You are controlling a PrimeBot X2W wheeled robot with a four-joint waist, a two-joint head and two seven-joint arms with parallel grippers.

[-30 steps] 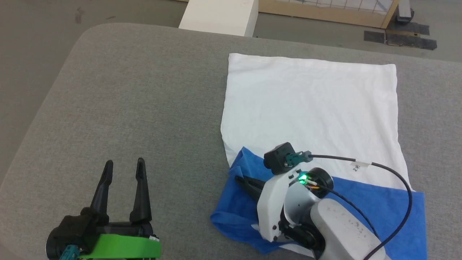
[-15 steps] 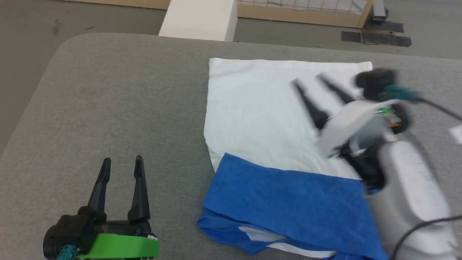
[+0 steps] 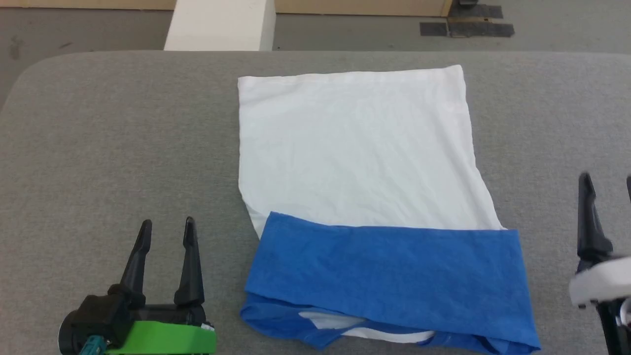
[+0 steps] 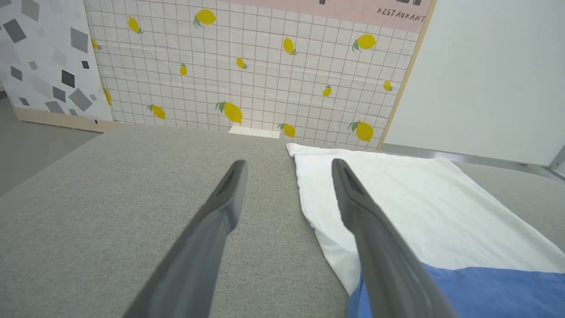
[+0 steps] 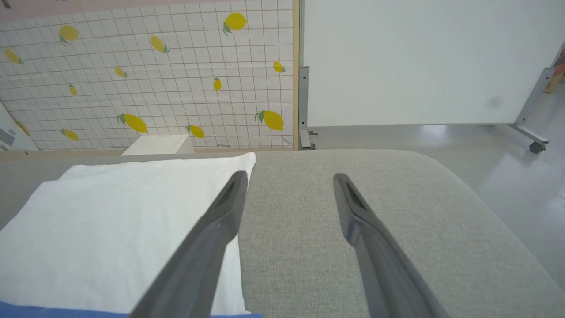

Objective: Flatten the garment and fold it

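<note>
In the middle of the head view, the garment (image 3: 360, 162) lies flat on the grey worktop (image 3: 98, 123), white body above, a blue band folded across its lower edge; the left gripper (image 3: 168, 222) at lower left and the right gripper (image 3: 607, 178) at the right edge flank it, jaws spread and empty. One fold looks done; the next likely calls for pinching both lower corners and carrying them upward.

In the head view the right gripper (image 3: 607, 178) is cut off by the right edge and blurred; under layers of the garment (image 3: 362, 158) are hidden beneath its blue fold.
</note>
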